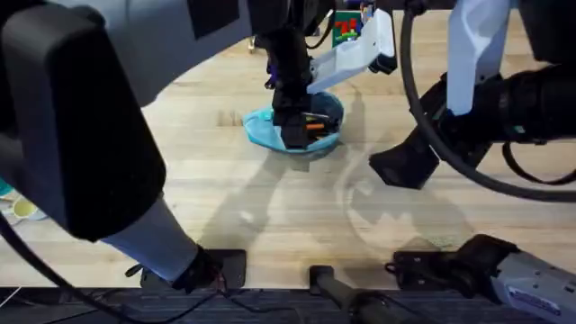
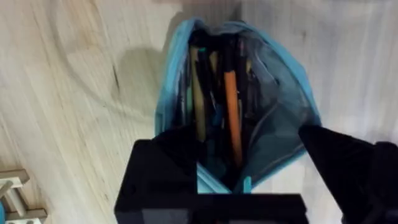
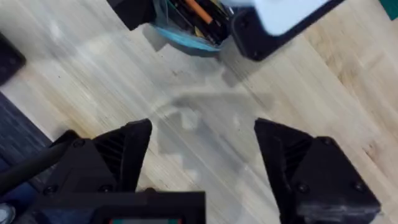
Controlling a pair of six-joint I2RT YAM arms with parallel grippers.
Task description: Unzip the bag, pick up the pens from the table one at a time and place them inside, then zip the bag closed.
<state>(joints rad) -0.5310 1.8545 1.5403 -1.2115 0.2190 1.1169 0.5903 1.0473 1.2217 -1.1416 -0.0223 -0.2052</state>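
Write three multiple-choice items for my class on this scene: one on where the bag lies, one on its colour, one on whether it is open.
1. Where is the bag?
A. far middle of the table
B. near left corner
C. off the table

2. Its fabric is
A. red
B. light blue
C. white

3. The bag is
A. zipped shut
B. open, pens inside
C. open, empty

Key: 1 A, the overhead view shows it beyond the arms' bases; 2 B, its rim is light blue; 3 B, the left wrist view looks into its mouth.

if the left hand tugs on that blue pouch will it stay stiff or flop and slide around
Probably flop: the bag is soft fabric, its open mouth sagging wide around the pens. It looks light, so on the smooth table it may slide rather than resist. The left hand sits at its edge.
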